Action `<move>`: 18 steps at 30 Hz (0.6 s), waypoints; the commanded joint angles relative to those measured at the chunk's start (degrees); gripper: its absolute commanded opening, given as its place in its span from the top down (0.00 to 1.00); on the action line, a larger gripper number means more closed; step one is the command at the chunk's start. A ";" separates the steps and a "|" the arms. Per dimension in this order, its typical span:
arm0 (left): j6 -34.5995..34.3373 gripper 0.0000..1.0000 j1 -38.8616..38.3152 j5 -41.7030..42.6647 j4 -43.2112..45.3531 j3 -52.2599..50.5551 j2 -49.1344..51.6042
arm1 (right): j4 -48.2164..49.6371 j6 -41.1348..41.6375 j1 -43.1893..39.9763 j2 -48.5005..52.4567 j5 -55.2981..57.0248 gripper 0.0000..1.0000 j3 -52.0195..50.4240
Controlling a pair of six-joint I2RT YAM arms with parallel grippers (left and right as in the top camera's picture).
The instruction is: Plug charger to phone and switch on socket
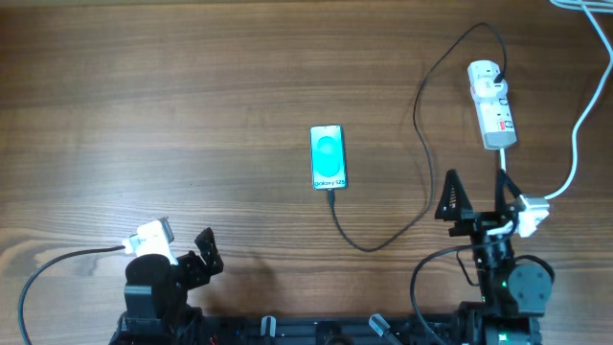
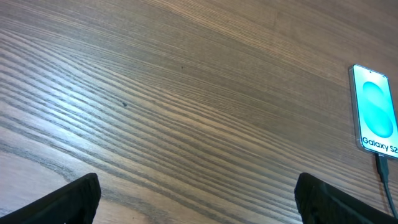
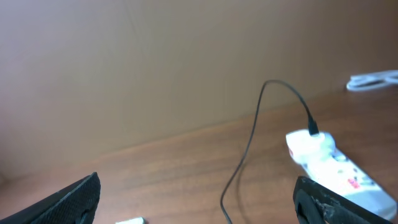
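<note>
Wood-grain table, matte, evenly lit. The phone lies flat mid-table, screen up and lit. Its long axis runs near-to-far from the robot, barely skewed. The port end (the short edge under the "Galaxy" text) faces the robot's base.

The charger has its tip at that near edge of the phone. Its cable loops nearer than the phone, then sweeps right of it and away to a plug at the far end of the socket. The socket lies right of the phone and a little farther out, its long axis roughly parallel to the phone's. No view shows whether the tip is fully seated.

The left gripper is left of the phone and nearer, jaws fully apart, holding nothing. The right gripper is right of the phone and nearer, jaws spread wide, empty.

Judgement: the step left is switching on the socket.
- The right arm looks better placed for the socket switch.
</note>
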 commanded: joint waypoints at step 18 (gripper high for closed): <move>-0.50 0.00 -0.20 -0.35 0.13 -0.26 -0.33 | -2.23 -1.49 0.24 -0.90 3.17 0.00 -1.75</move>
